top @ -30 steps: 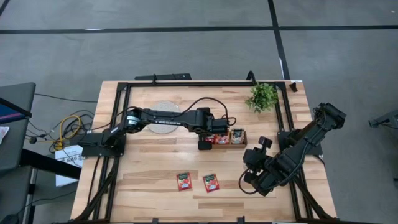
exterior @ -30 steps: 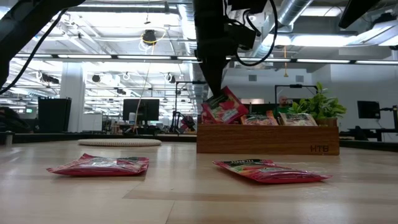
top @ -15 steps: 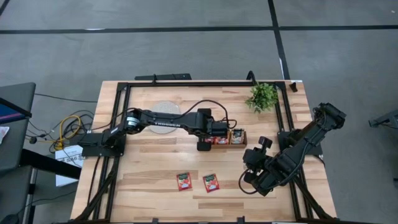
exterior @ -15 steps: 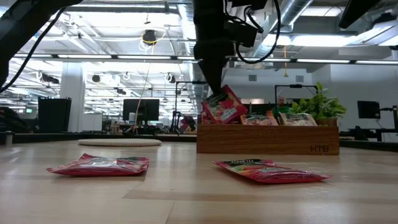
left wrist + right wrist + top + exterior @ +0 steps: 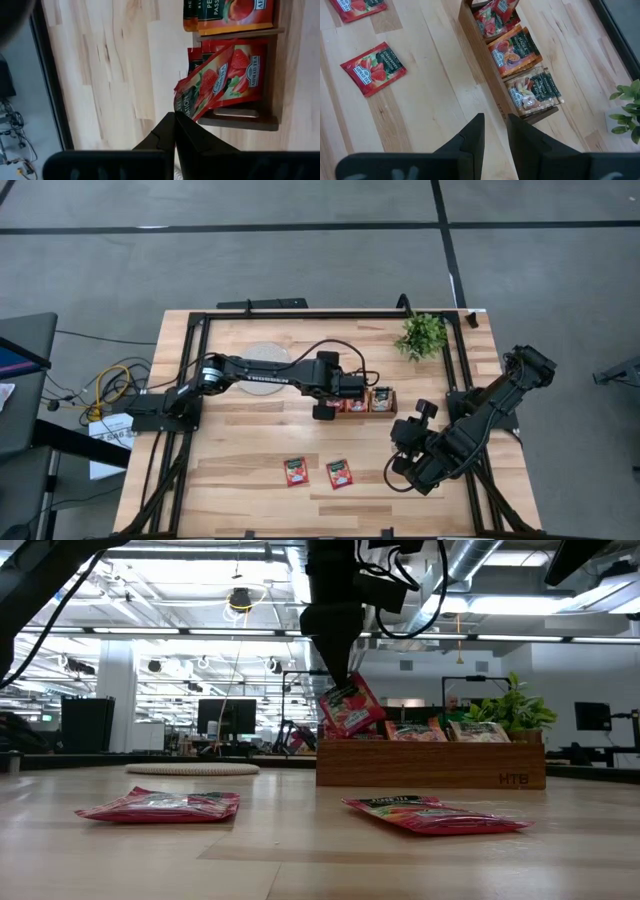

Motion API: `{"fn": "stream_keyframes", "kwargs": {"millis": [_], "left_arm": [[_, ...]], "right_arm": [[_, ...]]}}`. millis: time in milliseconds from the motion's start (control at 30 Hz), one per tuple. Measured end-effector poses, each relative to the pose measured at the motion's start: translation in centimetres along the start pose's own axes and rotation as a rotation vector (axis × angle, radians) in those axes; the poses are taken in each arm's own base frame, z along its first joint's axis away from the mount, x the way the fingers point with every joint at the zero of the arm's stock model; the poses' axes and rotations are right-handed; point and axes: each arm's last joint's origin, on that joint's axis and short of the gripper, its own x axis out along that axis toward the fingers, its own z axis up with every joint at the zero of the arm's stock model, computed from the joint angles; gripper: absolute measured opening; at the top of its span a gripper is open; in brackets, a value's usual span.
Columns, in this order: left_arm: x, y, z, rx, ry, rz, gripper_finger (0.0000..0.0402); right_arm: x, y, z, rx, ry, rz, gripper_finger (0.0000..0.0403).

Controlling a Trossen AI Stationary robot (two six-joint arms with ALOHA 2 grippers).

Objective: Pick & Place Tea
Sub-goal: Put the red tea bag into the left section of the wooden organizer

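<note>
Red and strawberry-printed, a tea sachet (image 5: 349, 706) hangs pinched in the clamped fingers of the left gripper (image 5: 335, 680) just above the left end compartment of the wooden tray (image 5: 430, 766), while two more red sachets (image 5: 296, 471) lie flat nearer, and the right gripper (image 5: 494, 131) waits at the near right, fingers narrowly parted around nothing.

One camera hangs overhead, facing straight down on the whole table (image 5: 250, 470); another sits at tabletop level, looking across toward twelve o'clock. Each wrist camera looks down closely past its own fingers, and all four views share the wooden tray (image 5: 362, 403).
</note>
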Motion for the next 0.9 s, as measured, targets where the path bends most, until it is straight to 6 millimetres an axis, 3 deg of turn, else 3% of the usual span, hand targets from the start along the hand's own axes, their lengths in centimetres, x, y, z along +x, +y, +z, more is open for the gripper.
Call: {"fn": "stream_keyframes", "kwargs": {"millis": [900], "left_arm": [[-0.03,-0.06,0.00,0.074,-0.001,-0.003,0.0000]], "right_arm": [[0.00,0.00,0.00,0.000,0.001,0.000,0.0075]]}}
